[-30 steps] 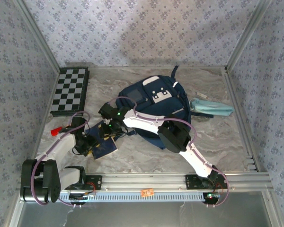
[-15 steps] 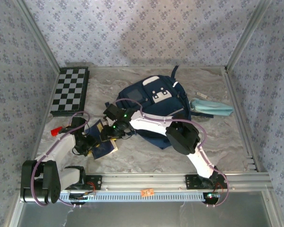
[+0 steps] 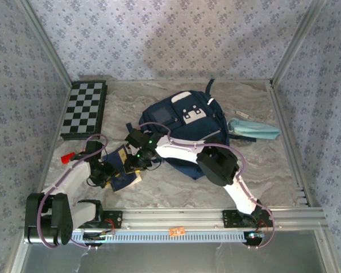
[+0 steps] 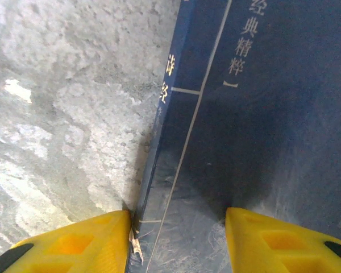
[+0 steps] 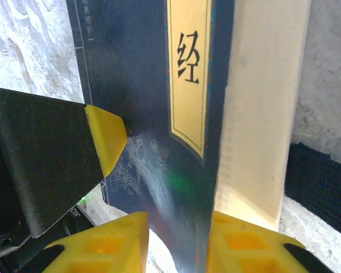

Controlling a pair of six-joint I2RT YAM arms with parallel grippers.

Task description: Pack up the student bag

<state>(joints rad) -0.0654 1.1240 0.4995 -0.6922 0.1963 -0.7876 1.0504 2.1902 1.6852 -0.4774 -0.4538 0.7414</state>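
Front-left of student bag (image 3: pixel 182 114), right pincer (image 5: pixel 179 223) is now closing onto book (image 5: pixel 142 74); left pincer (image 4: pixel 176 216) still open against it.

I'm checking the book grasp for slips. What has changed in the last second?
The right gripper edged toward the near edge and began closing onto the book, its elbow swinging rightward. The left gripper stayed open against the book; the student bag, chessboard and light-blue pouch stayed put.
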